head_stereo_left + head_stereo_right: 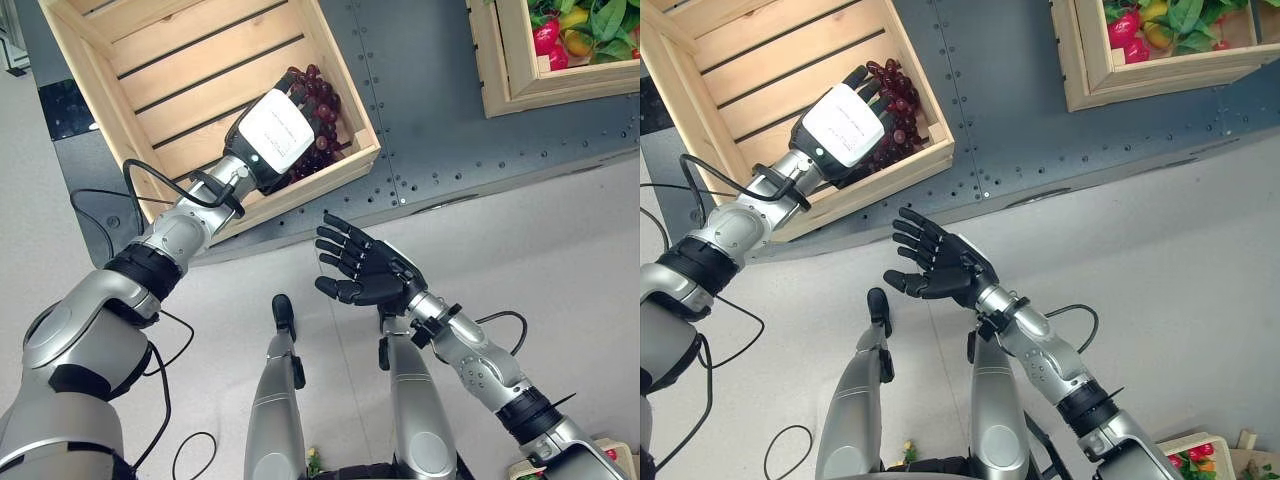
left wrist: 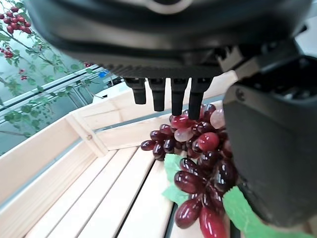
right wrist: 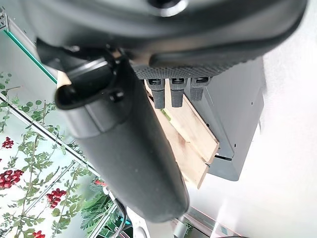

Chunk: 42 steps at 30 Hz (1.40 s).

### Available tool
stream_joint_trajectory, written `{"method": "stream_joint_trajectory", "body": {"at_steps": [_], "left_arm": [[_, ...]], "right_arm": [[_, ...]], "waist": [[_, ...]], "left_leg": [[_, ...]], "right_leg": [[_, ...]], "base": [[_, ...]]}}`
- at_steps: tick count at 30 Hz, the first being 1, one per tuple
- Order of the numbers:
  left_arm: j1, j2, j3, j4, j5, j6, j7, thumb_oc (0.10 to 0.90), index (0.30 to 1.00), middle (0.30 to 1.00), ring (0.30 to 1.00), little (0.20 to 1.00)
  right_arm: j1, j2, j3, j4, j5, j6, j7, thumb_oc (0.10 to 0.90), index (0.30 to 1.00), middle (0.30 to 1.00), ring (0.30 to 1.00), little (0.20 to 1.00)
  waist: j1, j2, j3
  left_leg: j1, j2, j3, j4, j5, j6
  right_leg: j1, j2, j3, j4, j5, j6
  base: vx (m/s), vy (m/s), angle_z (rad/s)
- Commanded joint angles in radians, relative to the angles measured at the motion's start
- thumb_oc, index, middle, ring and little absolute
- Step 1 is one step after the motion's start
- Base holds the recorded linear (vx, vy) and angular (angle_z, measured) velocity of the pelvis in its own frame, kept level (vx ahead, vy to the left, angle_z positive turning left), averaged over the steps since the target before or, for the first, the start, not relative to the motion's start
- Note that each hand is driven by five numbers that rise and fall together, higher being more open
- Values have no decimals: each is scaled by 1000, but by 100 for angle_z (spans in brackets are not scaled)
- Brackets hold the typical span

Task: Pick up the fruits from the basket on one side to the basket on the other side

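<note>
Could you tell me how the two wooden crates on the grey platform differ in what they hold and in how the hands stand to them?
The left crate holds one bunch of dark red grapes in a corner on bare slats; the right crate is packed with mixed red and yellow fruit and green leaves. The left hand reaches into the left crate over the grapes; the right hand hangs open above the floor, apart from the right crate. Both are pale wood.

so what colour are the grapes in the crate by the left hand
Dark red to purple grapes, with green leaves; clearest in the left wrist view.
</note>
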Motion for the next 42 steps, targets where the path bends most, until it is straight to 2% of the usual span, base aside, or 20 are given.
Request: {"method": "stream_joint_trajectory", "body": {"at_steps": [1,2,3,4,6,9,11,12,13,14,15,16,17,18,19,21,27,34,38,42], "left_arm": [[-44,-131,-16,-2,-6,-51,33,772,858,858,858,858],[-44,-135,-16,7,-7,-48,32,720,780,780,780,780],[-43,-138,-17,17,-18,-42,16,627,641,641,641,641],[-43,-139,-17,17,-23,-37,4,593,589,589,589,589],[-46,-143,-20,22,-37,-27,-14,569,554,554,554,554],[-47,-155,-23,44,-151,-23,-81,525,488,488,488,488],[-44,-161,-18,54,-205,-21,-112,524,486,486,486,486],[-40,-171,-12,61,-255,-14,-164,546,519,519,519,519],[-39,-173,-13,65,-271,-10,-168,552,528,528,528,528],[-35,-181,-6,76,-318,-1,-188,692,738,738,738,738],[-34,-185,-6,80,-344,4,-214,703,754,754,754,754],[-33,-190,-5,84,-344,5,-231,668,702,702,702,702],[-29,-192,-2,83,-340,7,-244,609,613,613,613,613],[-24,-198,1,84,-334,10,-247,455,382,382,382,382],[-24,-203,1,87,-324,11,-251,400,300,300,300,300],[-26,-203,0,84,-326,15,-249,400,300,300,300,300],[-35,-192,4,77,-334,4,-151,400,300,300,300,300],[-24,-158,19,27,-301,-80,-28,400,300,300,300,300],[-7,-142,30,-7,-270,-106,-8,400,300,300,300,300],[24,-116,43,-48,-216,-61,-7,400,300,300,300,300]], "right_arm": [[-54,37,12,-85,28,-77,0,800,900,900,900,900],[-58,40,11,-81,31,-79,-3,800,900,900,900,900],[-54,44,11,-76,30,-85,-5,800,900,900,900,900],[-55,45,10,-73,30,-86,-4,800,900,900,900,900],[-55,51,10,-66,25,-89,0,800,900,900,900,900],[-66,61,11,-52,28,-92,-6,800,900,900,900,900],[-66,66,10,-51,29,-93,-8,800,900,900,900,900],[-69,73,10,-46,25,-93,-11,800,900,900,900,900],[-70,76,11,-44,24,-93,-12,800,900,900,900,900],[-76,80,12,-41,26,-93,-16,800,900,900,900,900],[-81,84,12,-42,27,-91,-22,800,900,900,900,900],[-83,88,16,-40,27,-96,-26,800,900,900,900,900],[-83,91,15,-39,28,-98,-26,800,900,900,900,900],[-87,96,17,-40,29,-99,-33,800,900,900,900,900],[-87,102,15,-37,29,-100,-33,800,900,900,900,900],[-90,104,18,-33,32,-104,-32,800,900,900,900,900],[-91,103,23,-19,37,-120,-21,800,900,900,900,900],[-57,85,18,-34,32,-134,11,800,900,900,900,900],[-48,72,12,-43,34,-134,15,800,900,900,900,900],[-32,57,5,-62,33,-126,15,800,900,900,900,900]], "waist": [[-25,-51,-2],[-25,-53,-2],[-25,-55,-2],[-25,-55,-2],[-25,-55,-2],[-20,-58,-2],[-21,-60,-2],[-18,-63,-2],[-17,-64,-2],[-15,-68,-2],[-13,-70,-2],[-12,-73,-2],[-11,-75,-2],[-10,-77,-2],[-9,-79,-2],[-9,-81,-2],[-5,-83,-2],[2,-68,-2],[8,-55,-2],[17,-37,-2]], "left_leg": [[-85,-25,-8,160,-75,25],[-87,-24,-8,161,-74,24],[-89,-23,-10,164,-74,23],[-90,-23,-9,163,-74,23],[-92,-23,-9,162,-73,23],[-97,-26,-10,155,-69,23],[-100,-26,-11,155,-68,22],[-103,-27,-14,151,-65,21],[-103,-27,-14,149,-64,22],[-101,-28,-14,141,-63,23],[-98,-28,-12,133,-61,24],[-98,-28,-12,131,-60,25],[-99,-29,-14,131,-60,25],[-97,-30,-15,125,-59,26],[-97,-32,-19,127,-60,27],[-101,-32,-22,130,-59,26],[-91,-30,-22,131,-61,26],[-35,-31,-20,108,-62,27],[0,-34,-20,88,-60,26],[52,-37,-17,51,-57,25]], "right_leg": [[16,49,-5,-119,138,-60],[15,50,-7,-118,138,-61],[15,50,-10,-120,140,-61],[14,50,-11,-120,140,-61],[11,49,-12,-121,141,-60],[10,48,-17,-129,146,-58],[7,49,-18,-130,147,-58],[7,48,-23,-134,148,-57],[7,48,-23,-134,149,-57],[5,49,-25,-137,150,-56],[6,51,-27,-140,151,-54],[5,52,-27,-141,152,-54],[6,54,-29,-142,152,-53],[7,59,-27,-144,153,-54],[8,61,-26,-144,154,-54],[5,62,-27,-143,155,-54],[19,66,-33,-144,153,-57],[65,62,-35,-146,140,-60],[97,55,-37,-161,140,-59],[145,43,-40,-191,140,-56]], "base": [[0,0,0],[0,0,0],[0,0,0],[0,0,0],[0,0,0],[0,0,0],[0,0,0],[0,0,0],[0,0,0],[0,0,0],[0,0,0],[0,0,0],[1,-39,0],[3,-45,0],[2,-37,1],[-2,-17,1],[-2,-11,1],[0,0,0],[0,0,0],[0,0,0]]}}
